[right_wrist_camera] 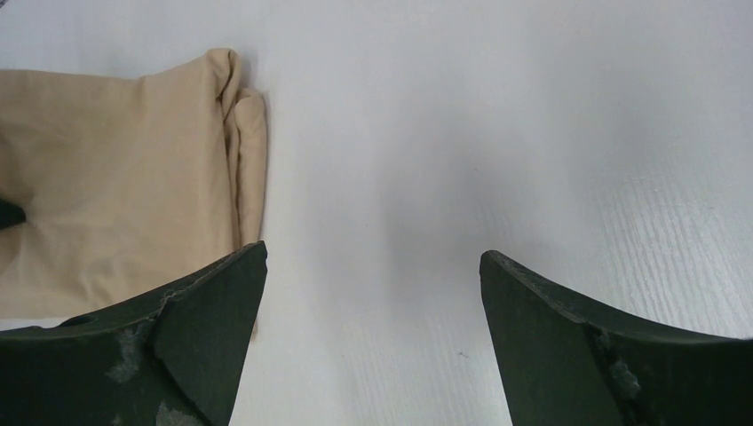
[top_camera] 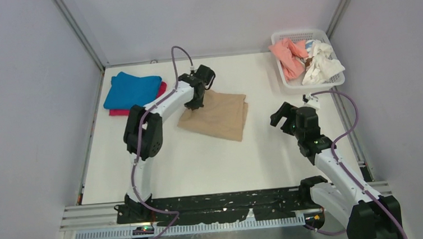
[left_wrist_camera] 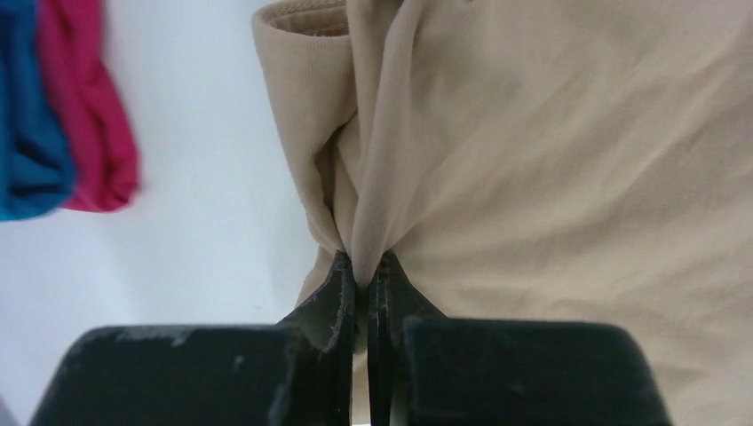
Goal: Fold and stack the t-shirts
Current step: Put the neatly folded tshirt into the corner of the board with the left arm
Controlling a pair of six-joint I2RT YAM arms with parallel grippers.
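White table [top_camera: 201, 165], tan t-shirt [top_camera: 220, 116] folded at centre; left gripper [left_wrist_camera: 362, 266] pinches a thin bunch of its edge, which may slip or unfold on lifting; right gripper [right_wrist_camera: 373, 293] spread, empty, nearby.

A rectangular white plastic mesh basket [top_camera: 299, 34] sits at the far right corner of the flat white table [top_camera: 212, 164]. Plain grey walls [top_camera: 23, 110] close in 3 sides. 2 slanting silver metal posts stand at the far corners, 1 on the left [top_camera: 79, 33] and 1 on the right [top_camera: 339, 6]. A black strip [top_camera: 232, 199] runs along the near edge on a ribbed aluminium rail [top_camera: 86, 215].
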